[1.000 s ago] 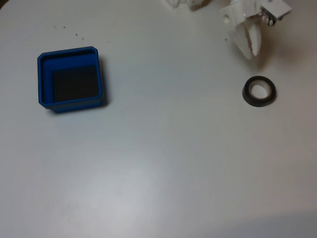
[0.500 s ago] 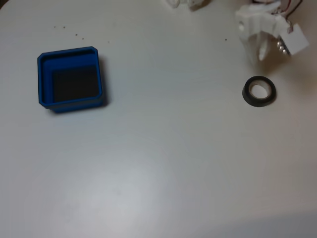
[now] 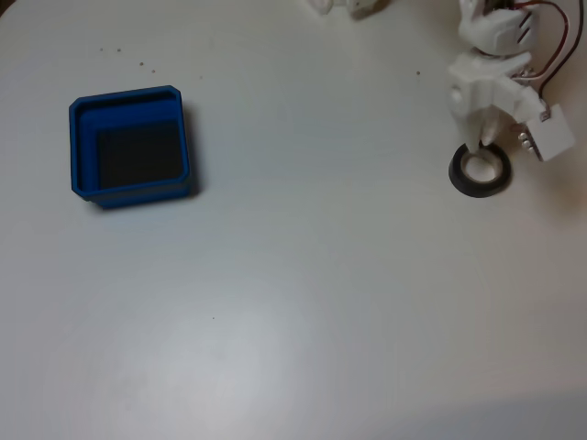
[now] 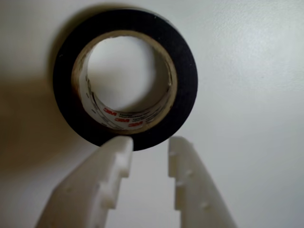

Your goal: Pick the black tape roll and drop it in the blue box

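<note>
Black tape roll (image 3: 478,171) lies flat on the white table (image 3: 321,302) at the right side of the fixed view, its pale printed core (image 4: 128,118) facing up in the wrist view. Directly above its far edge hangs the white gripper (image 3: 483,142), its two fingers (image 4: 111,166) a narrow gap apart, tips just at the roll's rim and clasping nothing. Red wires (image 3: 559,37) run along the arm. Well apart, far left, sits the blue box (image 3: 87,147).

Plain white table (image 3: 303,302), a few dark specks (image 3: 128,57) near its far-left edge.
</note>
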Controlling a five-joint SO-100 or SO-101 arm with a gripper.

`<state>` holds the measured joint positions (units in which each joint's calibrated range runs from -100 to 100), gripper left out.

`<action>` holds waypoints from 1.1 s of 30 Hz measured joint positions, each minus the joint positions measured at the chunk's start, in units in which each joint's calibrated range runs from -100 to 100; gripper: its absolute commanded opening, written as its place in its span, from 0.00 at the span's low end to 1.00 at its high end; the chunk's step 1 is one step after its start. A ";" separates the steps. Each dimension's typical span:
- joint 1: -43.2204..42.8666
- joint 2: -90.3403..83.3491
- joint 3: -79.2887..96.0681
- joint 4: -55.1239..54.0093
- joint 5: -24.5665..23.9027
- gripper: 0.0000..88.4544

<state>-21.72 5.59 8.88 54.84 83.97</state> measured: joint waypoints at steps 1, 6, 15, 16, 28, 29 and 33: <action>0.20 0.00 -0.09 0.00 0.00 0.02; 2.57 0.00 -0.09 0.00 0.08 0.02; 6.83 0.00 -0.09 0.00 -0.25 0.02; 6.83 0.00 -0.09 0.00 -0.25 0.02; 1.09 0.00 -0.09 0.00 -0.25 0.03; 0.99 0.34 -0.09 0.00 -0.25 0.03; 0.59 1.86 -0.18 0.00 -0.25 0.04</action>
<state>-21.13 7.45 8.70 54.84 83.72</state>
